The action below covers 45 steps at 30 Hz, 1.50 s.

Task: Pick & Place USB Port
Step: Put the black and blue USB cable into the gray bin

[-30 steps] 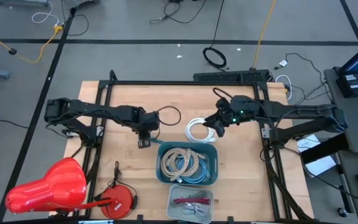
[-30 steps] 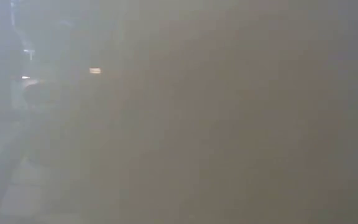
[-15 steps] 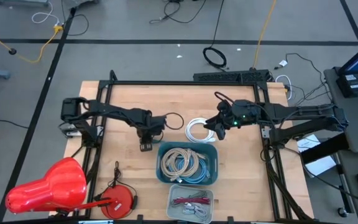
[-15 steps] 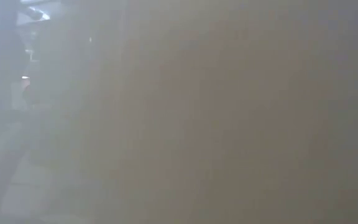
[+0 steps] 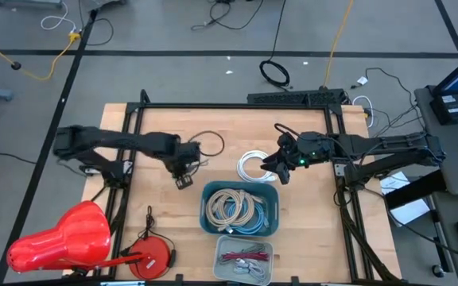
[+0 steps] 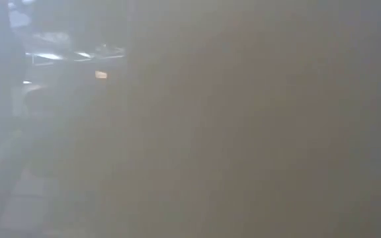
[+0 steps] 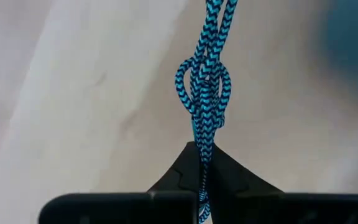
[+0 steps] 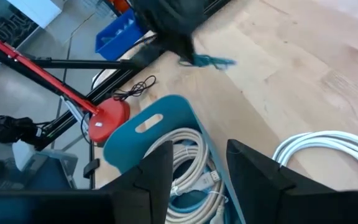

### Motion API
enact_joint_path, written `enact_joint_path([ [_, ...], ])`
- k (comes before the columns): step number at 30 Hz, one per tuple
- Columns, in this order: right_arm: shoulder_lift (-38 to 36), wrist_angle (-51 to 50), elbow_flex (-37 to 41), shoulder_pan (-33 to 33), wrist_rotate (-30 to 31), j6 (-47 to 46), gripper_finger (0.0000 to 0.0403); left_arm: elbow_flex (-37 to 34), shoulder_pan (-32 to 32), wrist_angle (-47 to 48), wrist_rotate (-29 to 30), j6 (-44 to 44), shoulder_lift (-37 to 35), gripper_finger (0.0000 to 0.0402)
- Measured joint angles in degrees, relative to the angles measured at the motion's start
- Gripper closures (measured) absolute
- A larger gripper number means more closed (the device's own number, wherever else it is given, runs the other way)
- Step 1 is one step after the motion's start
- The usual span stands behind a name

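— Nearest the front edge of the table (image 5: 300,238)?
— Clear box of small red-and-white leads (image 5: 243,260), touching the teal bin (image 5: 240,210) behind it. Bin full of coiled beige and blue cables (image 5: 237,208).

— Left gripper (image 5: 183,171)?
— Just beside the bin's far-left corner, clenched on a blue-and-black braided cable (image 7: 205,87); knot visible right ahead of the fingertips in the left wrist view. Dark loop (image 5: 210,144) of the arm's own cable in the air by the wrist.

— Right gripper (image 5: 279,168)?
— Beyond the bin's far-right corner, fingers (image 8: 255,167) spread apart, gripping nothing. White coiled cable (image 5: 253,165) lying just beside it.

— Off to the side?
— Red lamp shade (image 5: 62,238) and round red base (image 5: 152,256) at the near-left corner.

— Low view?
— Fogged over; nothing readable.
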<state>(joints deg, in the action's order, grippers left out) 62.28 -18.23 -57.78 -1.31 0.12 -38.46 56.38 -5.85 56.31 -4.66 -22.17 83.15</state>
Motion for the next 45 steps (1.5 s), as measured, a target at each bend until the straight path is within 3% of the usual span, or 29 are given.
enact_joint_path([
  [4,0.0,0.0,0.0,-0.3,0.2,0.4,0.0261,3.9,5.4,-5.0,-5.8,-8.6,-10.2,0.0397],
  [9,0.0,-0.3,0.0,-0.2,0.3,2.0,0.0261,13.9,17.5,-10.3,-3.1,-18.4,-11.9,0.0397],
  [15,0.0,-4.1,0.0,-0.2,5.2,3.1,0.0261,30.7,28.2,-9.2,0.2,-19.8,3.1,0.0398],
  [18,0.0,-7.6,0.0,-0.1,9.2,0.8,0.0261,38.7,29.3,-7.0,-1.6,-16.6,13.0,0.0398],
  [22,0.0,-10.7,0.0,-0.1,11.7,-0.4,0.0261,45.9,29.0,-1.9,-8.3,-11.9,23.3,0.0398],
  [28,0.0,-13.0,0.0,-0.1,12.2,0.1,0.0261,48.4,27.9,-4.7,-18.5,-5.0,29.7,0.0398],
  [37,0.0,-13.4,0.0,-0.3,12.2,-1.7,0.0261,48.4,27.3,-10.8,-26.8,-1.3,36.7,0.0398],
  [41,0.0,-13.6,0.0,-0.7,12.3,-1.8,0.0261,48.3,27.8,-14.0,-26.5,-1.0,37.7,0.0396],
  [45,0.0,-13.6,0.0,-0.7,13.4,-1.5,0.0261,48.4,27.4,-15.0,-25.3,-0.8,37.4,0.0363],
])
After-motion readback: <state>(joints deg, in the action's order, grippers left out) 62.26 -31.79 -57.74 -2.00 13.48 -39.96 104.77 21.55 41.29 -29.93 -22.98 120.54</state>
